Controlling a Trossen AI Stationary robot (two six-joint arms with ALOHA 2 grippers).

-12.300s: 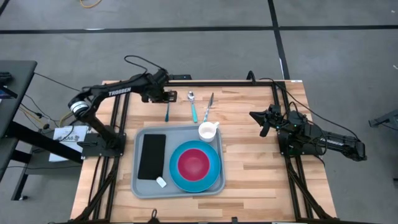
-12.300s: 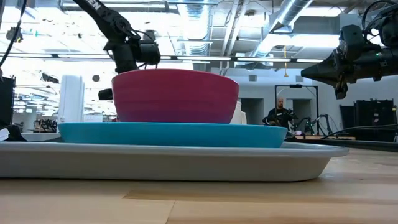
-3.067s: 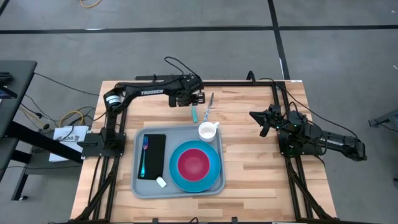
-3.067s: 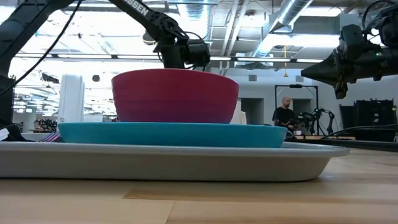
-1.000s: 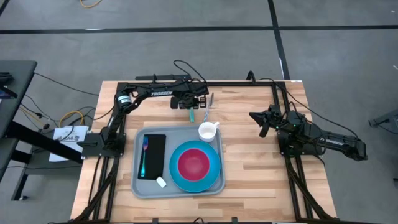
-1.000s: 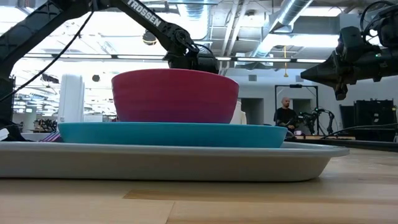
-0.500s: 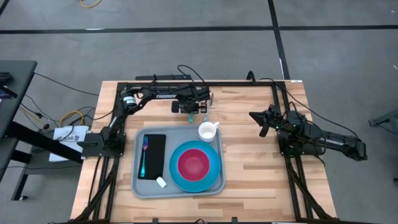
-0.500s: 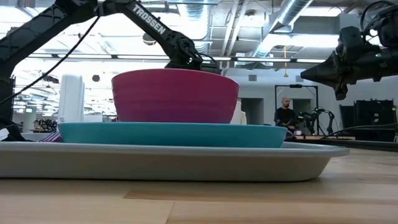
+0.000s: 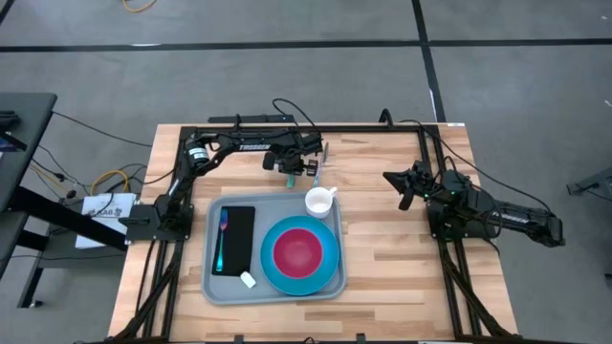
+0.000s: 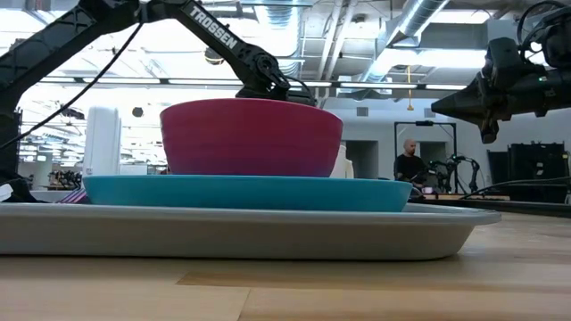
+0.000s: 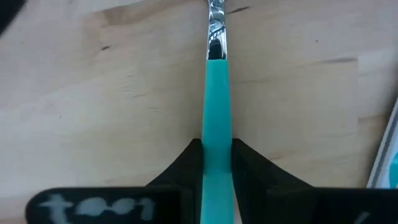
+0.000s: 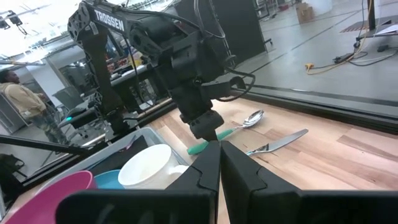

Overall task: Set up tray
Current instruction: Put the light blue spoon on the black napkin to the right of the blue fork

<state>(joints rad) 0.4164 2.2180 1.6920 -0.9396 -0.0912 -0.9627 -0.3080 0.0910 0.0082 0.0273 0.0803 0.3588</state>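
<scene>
High view: the grey-blue, round-cornered tray (image 9: 218, 285) lies flat; left end effector (image 11: 216, 163) pinches a teal-handled spoon (image 11: 216, 93).

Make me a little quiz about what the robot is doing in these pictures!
1. True or false: the left tool is shut on the spoon.
2. What lies on the black napkin? A) fork B) knife C) cup
3. Fill in: the red bowl sits on the blue ____.

Key: 1 true. 2 A, the fork. 3 plate, on the tray. The right tool waits above the table's right side.
</scene>
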